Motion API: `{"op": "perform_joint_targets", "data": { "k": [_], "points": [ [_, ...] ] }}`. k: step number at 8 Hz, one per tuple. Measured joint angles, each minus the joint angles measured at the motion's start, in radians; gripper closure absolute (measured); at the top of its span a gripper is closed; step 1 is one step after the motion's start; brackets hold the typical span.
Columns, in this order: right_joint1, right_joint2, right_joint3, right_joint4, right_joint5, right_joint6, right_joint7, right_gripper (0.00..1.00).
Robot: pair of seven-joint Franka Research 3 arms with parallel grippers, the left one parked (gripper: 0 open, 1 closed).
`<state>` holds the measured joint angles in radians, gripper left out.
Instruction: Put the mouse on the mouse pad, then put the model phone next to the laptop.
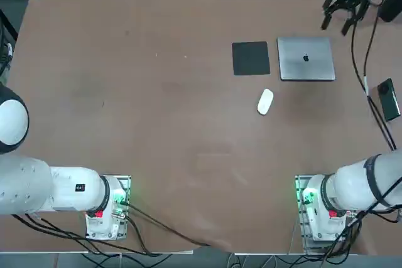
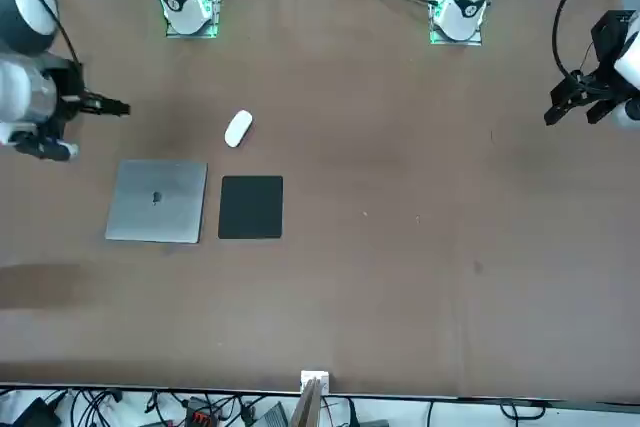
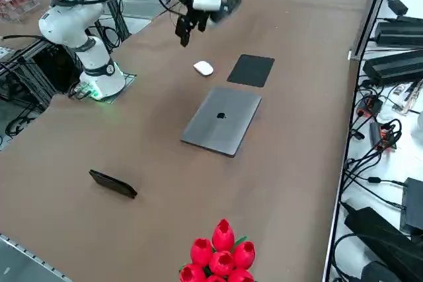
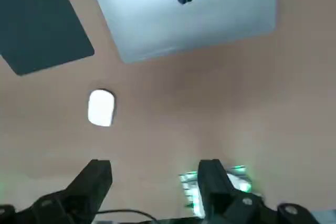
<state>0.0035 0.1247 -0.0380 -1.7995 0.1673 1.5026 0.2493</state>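
The white mouse (image 1: 266, 101) (image 2: 238, 129) (image 3: 203, 68) (image 4: 101, 107) lies on the brown table, on the robot's side of the black mouse pad (image 1: 250, 58) (image 2: 250, 207) (image 3: 251, 70) (image 4: 42, 24). The closed silver laptop (image 1: 306, 58) (image 2: 157, 201) (image 3: 222, 121) (image 4: 184, 11) sits just right of the pad. Near the table's right edge lies the dark model phone (image 1: 389, 100) (image 3: 114, 183). My right gripper (image 1: 336, 25) (image 2: 116, 107) (image 3: 190, 31) (image 4: 155, 169) hangs high above the table, open and empty, touching nothing. In the right wrist view the mouse lies beyond its fingertips.
Red artificial tulips (image 3: 221, 255) stand at the table's right edge, beyond the phone as seen from the laptop. Cables and power bricks (image 3: 396, 64) lie off the table's far edge. Bare brown tabletop (image 1: 138, 92) stretches left of the pad.
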Motion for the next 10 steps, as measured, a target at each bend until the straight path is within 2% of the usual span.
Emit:
{"op": "perform_joint_targets", "data": {
  "k": [2, 4, 8, 10],
  "points": [
    [0.05, -0.009, 0.021, -0.145, 0.026, 0.138, 0.061, 0.0],
    [0.161, -0.02, 0.03, -0.287, 0.03, 0.297, 0.152, 0.0],
    [0.349, -0.048, 0.036, -0.523, 0.062, 0.682, 0.438, 0.0],
    [0.407, -0.052, 0.036, -0.639, 0.062, 0.882, 0.508, 0.0]
  ]
}}
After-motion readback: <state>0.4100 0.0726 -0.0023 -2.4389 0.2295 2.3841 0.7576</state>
